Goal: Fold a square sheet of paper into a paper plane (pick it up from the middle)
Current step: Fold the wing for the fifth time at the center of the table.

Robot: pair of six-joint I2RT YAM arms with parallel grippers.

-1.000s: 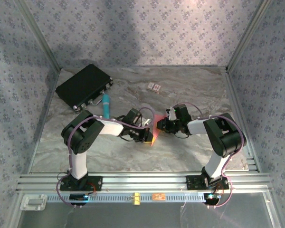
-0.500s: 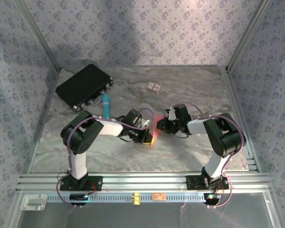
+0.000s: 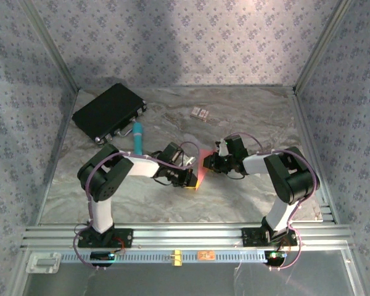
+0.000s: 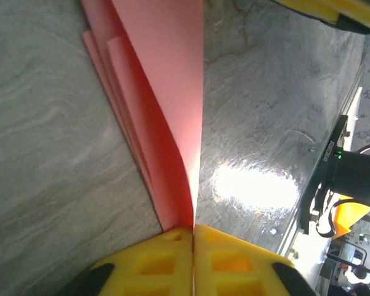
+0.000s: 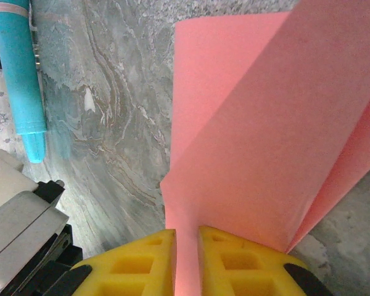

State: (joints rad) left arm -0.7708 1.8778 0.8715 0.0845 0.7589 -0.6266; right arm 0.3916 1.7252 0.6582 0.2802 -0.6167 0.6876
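Not much is changed across the last second. On the counter the left arm's elbow is nudged slightly outward, and that's about it. The black case, the teal marker and the little patterned card are left exactly where they were. The pink paper is kept in the same spot near the middle of the counter, standing up on edge between the two hands.

For the task, this is probably a hold-and-press pause in the middle of a fold, not a fresh step. No finished dart shape can be made out yet, just layered flaps, so plenty of folding is likely left.

The left hand is placed at the paper's near-left side. From the left wrist view its yellow fingers are seen pressed together, with the paper pinched between them and fanning away in several layers. The right hand is set at the far-right side. In the right wrist view its fingers are nearly closed, with a fold of the paper lying loose in the slim gap and the rest spread ahead of it, marker off to the left.
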